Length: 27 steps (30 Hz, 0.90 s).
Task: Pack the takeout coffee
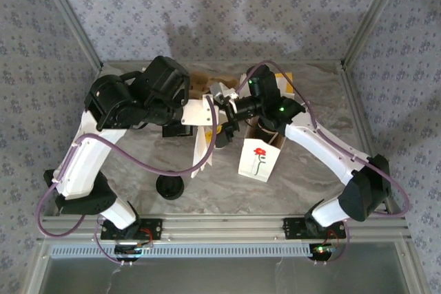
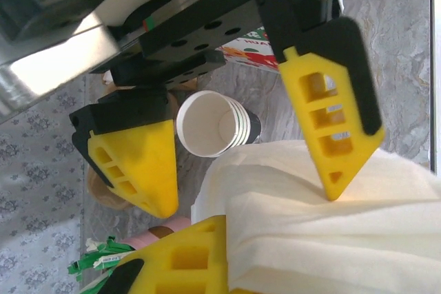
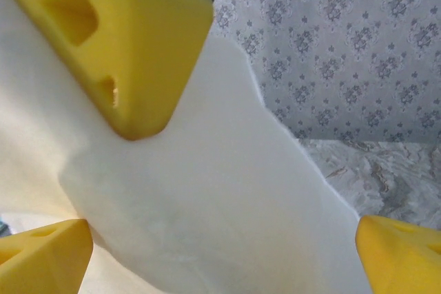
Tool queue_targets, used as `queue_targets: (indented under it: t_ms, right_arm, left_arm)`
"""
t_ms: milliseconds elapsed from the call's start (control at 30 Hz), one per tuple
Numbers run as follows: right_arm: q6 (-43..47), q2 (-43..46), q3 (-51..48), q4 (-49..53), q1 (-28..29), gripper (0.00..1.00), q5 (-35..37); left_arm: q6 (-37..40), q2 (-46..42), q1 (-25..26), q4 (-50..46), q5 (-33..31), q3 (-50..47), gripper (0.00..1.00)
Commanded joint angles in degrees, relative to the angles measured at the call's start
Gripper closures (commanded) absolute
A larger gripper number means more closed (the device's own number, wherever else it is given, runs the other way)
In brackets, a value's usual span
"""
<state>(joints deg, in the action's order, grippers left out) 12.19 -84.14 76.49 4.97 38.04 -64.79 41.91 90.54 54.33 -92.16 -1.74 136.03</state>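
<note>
White tissue is pinched by the left gripper (image 1: 195,116) (fingers fully together on its edge); the right gripper (image 1: 225,116) stands spread wide beside it.

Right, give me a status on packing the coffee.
Done: nothing visibly packed yet; I cannot make out the lidded coffee in these views. In hand: the left gripper is shut on the edge of the white tissue, and the right gripper stands wide open at that tissue, apparently to take it over. Left: pass the tissue to the right gripper and put it in the open bag.
</note>
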Motion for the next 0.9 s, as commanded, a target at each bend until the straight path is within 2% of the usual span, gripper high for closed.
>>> queue_targets:
  t_ms: [0,267,533,700,867]
  right_arm:
    - [-2.89,-0.59,-0.55,-5.26,-0.18,0.00,-2.72]
    - [-4.85,-1.73,-0.50,-6.38,0.45,0.05,-5.23]
    - [-4.25,-1.95,0.71,-2.30,0.81,0.26,-6.60]
    - [-2.30,-1.13,1.62,1.32,0.82,0.35,-6.48]
    - [-1.08,-0.78,2.57,4.26,0.98,0.51,-6.65]
  left_arm:
    - [-1.12,0.74,-0.26,-5.05,1.33,1.63,1.00]
    - [-1.40,1.04,-0.80,-4.43,0.67,2.47,1.00]
    - [-1.03,0.53,-1.98,-3.95,-0.29,2.50,1.00]
    - [-0.83,-0.10,-2.37,-3.73,-0.62,2.01,1.00]
    - [-0.59,-0.10,-2.41,-3.56,-0.79,1.96,1.00]
